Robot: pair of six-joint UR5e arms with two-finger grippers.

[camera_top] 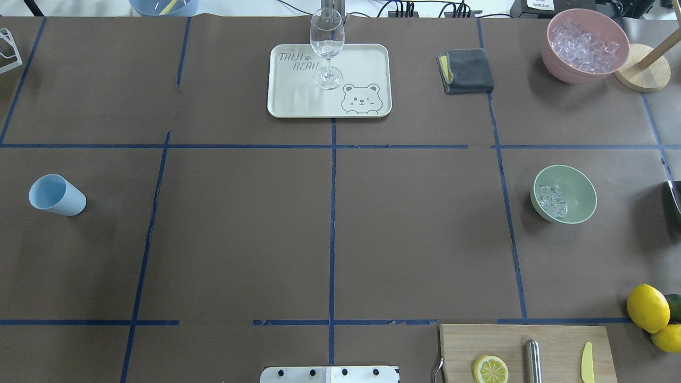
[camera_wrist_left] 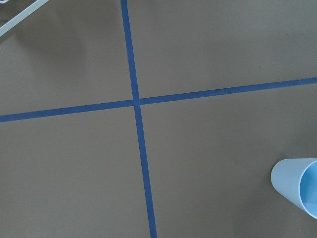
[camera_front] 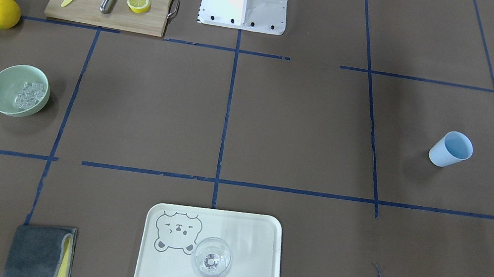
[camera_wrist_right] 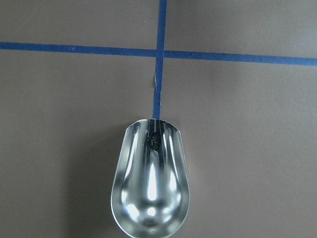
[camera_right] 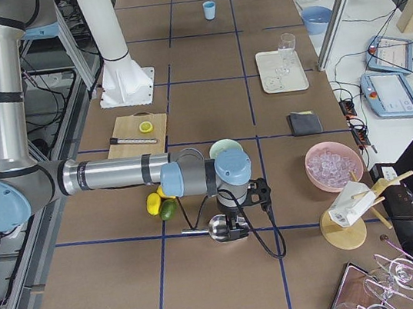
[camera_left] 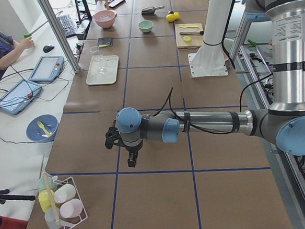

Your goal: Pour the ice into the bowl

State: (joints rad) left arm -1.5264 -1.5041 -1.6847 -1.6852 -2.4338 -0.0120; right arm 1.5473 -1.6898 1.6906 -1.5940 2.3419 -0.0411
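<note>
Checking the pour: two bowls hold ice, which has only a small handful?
The mint-green bowl: its few ice cubes leave most of the inside bare, whereas the pink bowl is heaped nearly to its rim.

ice [camera_top: 551, 201] in bowl [camera_top: 579, 185], glass [camera_top: 326, 47] on tray [camera_top: 296, 98]

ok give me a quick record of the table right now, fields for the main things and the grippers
bowl: mint-green, on the robot's right side of the table
ice: small clear cubes, inside the bowl
metal scoop: empty, below the right wrist
blue cup: robot's left side, no ice visible in it
wine glass: upright on the tray
left gripper: open or shut, cannot tell
right gripper: open or shut, cannot tell
</note>
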